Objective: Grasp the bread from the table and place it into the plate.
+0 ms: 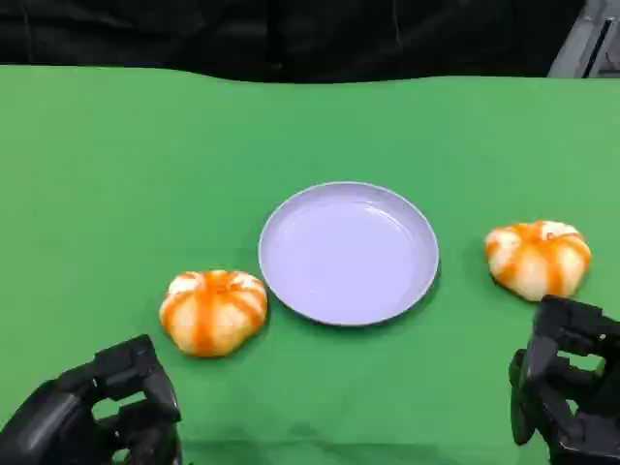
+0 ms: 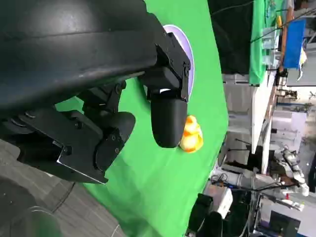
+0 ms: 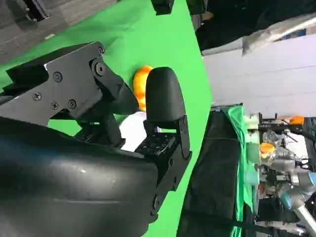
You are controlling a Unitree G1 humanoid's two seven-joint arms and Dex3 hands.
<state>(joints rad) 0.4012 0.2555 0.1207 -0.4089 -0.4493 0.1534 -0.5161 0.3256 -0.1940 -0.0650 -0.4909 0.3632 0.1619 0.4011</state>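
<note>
A pale lilac plate point(image 1: 349, 254) lies at the middle of the green table. One round orange-and-white striped bread point(image 1: 213, 310) sits just left of it, and a second bread point(image 1: 539, 258) sits to its right. My left hand point(image 1: 97, 417) hovers at the near edge, a little short of the left bread, with its fingers apart and holding nothing. My right hand point(image 1: 570, 387) hangs just in front of the right bread, also holding nothing. In the left wrist view a bread point(image 2: 191, 134) and the plate's rim point(image 2: 182, 42) show past my fingers point(image 2: 165, 118). The right wrist view has a bread point(image 3: 140, 86) behind a finger point(image 3: 163, 96).
The green cloth point(image 1: 116, 174) covers the whole table, and a dark backdrop point(image 1: 291, 34) runs behind its far edge. Lab benches and equipment point(image 2: 276, 49) stand beyond the table in the wrist views.
</note>
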